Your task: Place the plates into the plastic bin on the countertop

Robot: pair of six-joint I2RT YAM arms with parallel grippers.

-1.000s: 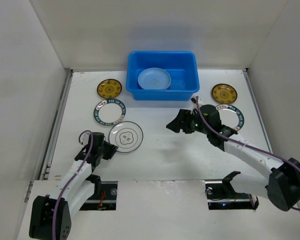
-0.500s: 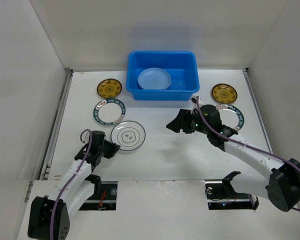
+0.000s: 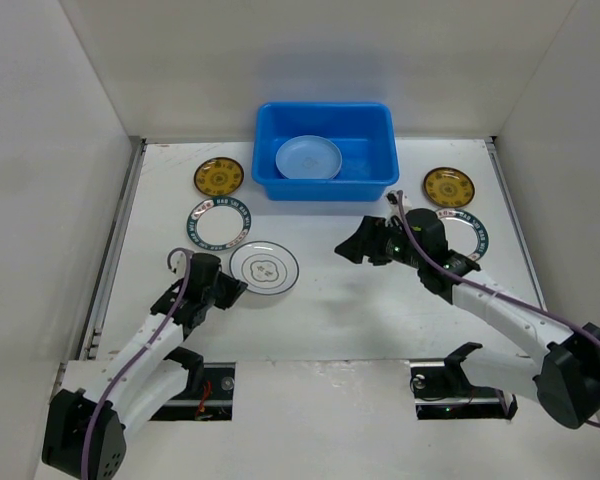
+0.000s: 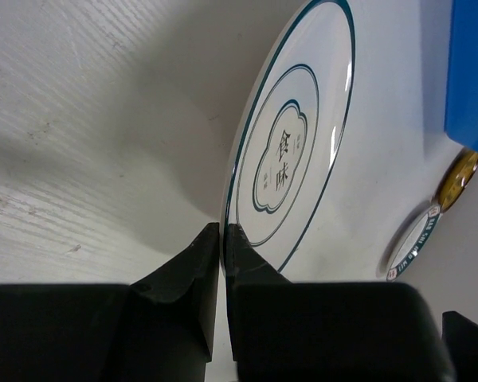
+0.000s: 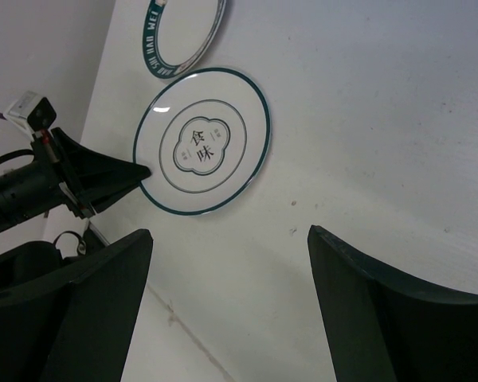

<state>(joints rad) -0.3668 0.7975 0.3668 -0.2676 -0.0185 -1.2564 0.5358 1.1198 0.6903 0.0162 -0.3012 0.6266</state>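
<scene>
Countertop (image 3: 320, 315): flat white surface with white walls around it.
Plastic bin (image 3: 325, 187): bright blue, far centre by the back wall. The light blue plate (image 3: 308, 157) lies flat inside it.
Thin-ringed white plate (image 3: 264, 268): left of centre, outside the bin and well short of it.
Left dark-banded plate (image 3: 220, 222): flat, just beyond the thin-ringed white plate.
Right dark-banded plate (image 3: 478, 238): partly covered by the right arm.
Left yellow-gold plate (image 3: 219, 177): beside the bin's left end.
Right yellow-gold plate (image 3: 447, 186): beside its right end.
Left gripper (image 3: 232, 290): jaws pinched together on the near-left rim of the thin-ringed white plate.
Right gripper (image 3: 350, 250): jaws spread wide with nothing between them. It is above bare countertop, right of the thin-ringed white plate and apart from it.
</scene>
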